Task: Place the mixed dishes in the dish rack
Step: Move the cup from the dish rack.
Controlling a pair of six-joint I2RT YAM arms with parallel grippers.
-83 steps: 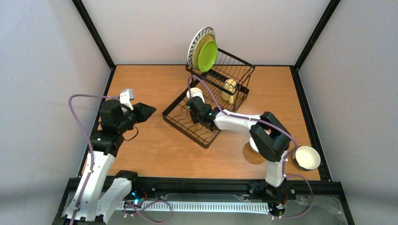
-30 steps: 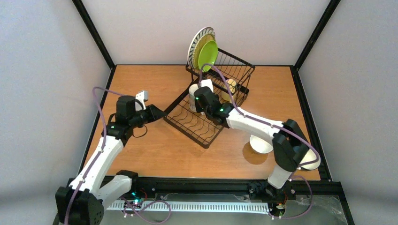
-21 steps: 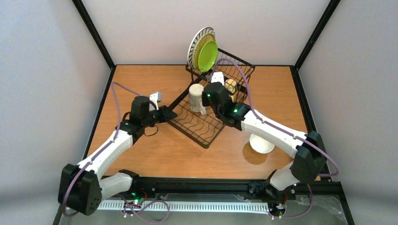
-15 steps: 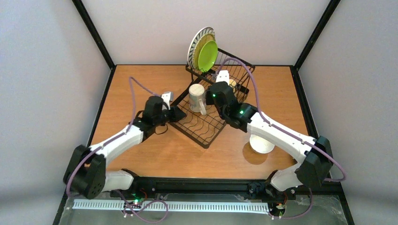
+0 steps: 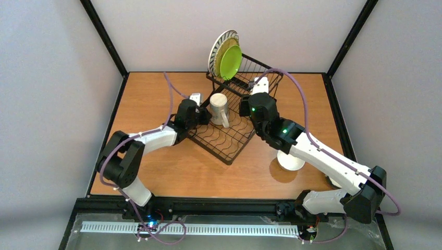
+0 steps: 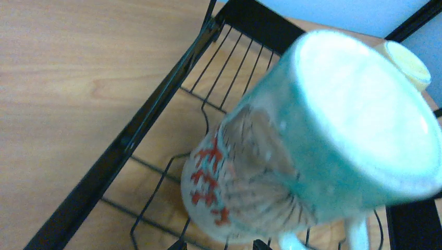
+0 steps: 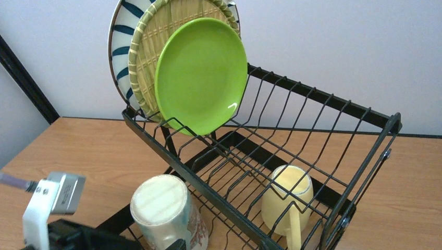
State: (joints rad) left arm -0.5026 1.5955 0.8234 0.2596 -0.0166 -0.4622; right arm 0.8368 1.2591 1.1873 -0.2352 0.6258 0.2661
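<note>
Find the pale mug with red markings standing mouth-down on the flat slotted tray of the black wire dish rack, handle turned to the near-right. Note the left gripper just beside its wall, fingers spread, only the tips showing at the bottom edge of the wrist view, nothing pinched between them. Cannot tell any contact with the ceramic. Note the right gripper on the mug's other side, apart from it, fingers released and empty.

Read the step as the left arm taking or steadying this mug. Come in level and low, one finger on each side of the round body, clear of the handle. Close gently. Expect a slippery glazed wall and an easy tip on the thin wires under any sideways push. Avoid hooking a fingertip under a tray wire. If lifting, go straight up first, then steer wide of the pale yellow mug resting on the lower tray beneath the raised basket.

Leave alone the black-and-white striped plate, round woven bamboo plate and lime-green plate standing at the rack's far end. Count the white bowl on the wooden table, near the right arm, as not yet loaded.
</note>
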